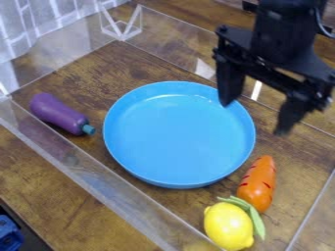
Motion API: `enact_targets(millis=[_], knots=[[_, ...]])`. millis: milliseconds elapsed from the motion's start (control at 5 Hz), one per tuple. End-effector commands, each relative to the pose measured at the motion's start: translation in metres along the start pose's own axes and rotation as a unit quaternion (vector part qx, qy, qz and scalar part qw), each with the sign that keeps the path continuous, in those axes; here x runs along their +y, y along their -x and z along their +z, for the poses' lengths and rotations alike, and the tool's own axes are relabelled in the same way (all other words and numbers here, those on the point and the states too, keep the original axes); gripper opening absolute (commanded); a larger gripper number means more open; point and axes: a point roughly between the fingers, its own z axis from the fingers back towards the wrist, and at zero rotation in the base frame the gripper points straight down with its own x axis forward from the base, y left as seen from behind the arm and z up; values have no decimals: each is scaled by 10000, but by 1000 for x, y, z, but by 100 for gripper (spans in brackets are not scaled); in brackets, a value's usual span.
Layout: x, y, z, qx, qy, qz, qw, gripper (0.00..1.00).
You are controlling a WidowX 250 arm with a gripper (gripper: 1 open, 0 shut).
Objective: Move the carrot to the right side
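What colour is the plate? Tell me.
Blue. The plate shows plainly in the camera view, left of the carrot.

A single camera is looking down at a slant from in front of the counter [78, 74], sitting fairly near. The plate [177, 132] is filling the middle, while the gripper [268, 93] is entering from the upper right edge.

Small orange plastic toy carrot [258, 183] with dark grooves, round bright blue plate [131, 137], purple eggplant [58, 111], yellow lemon [228, 226], black pincer [264, 98], brown wood-grain bench [78, 78].
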Motion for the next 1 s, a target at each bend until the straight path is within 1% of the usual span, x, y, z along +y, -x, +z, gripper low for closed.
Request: enact_targets(millis=[0, 200, 600, 800], knots=[[37, -10, 12, -370, -7, 168, 9992, 100], [54, -9, 4, -423, 24, 43, 9991, 100], [58, -13, -9, -464, 138, -346, 9982, 100], [57, -12, -19, -472, 155, -389, 9980, 100]])
